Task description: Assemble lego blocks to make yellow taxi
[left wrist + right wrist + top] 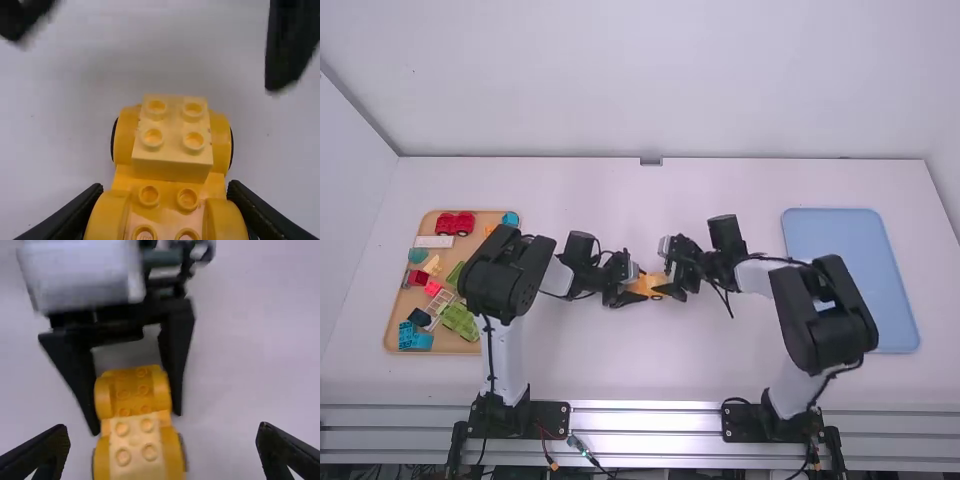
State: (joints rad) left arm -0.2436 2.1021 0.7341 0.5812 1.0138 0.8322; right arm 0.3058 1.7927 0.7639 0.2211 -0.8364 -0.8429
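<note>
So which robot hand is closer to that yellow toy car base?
Left. The left gripper is clamped on one end of the yellow toy car base; the right gripper is open around the other end, its fingers not touching it.

The table [600, 360] is white and flat. On its left side there lies a brown tray [450, 345]. On its right side there lies a blue tray [838, 245]. Between these two trays, well apart from both, is the yellow car [647, 287]; if it touches the table, I cannot tell.
</note>
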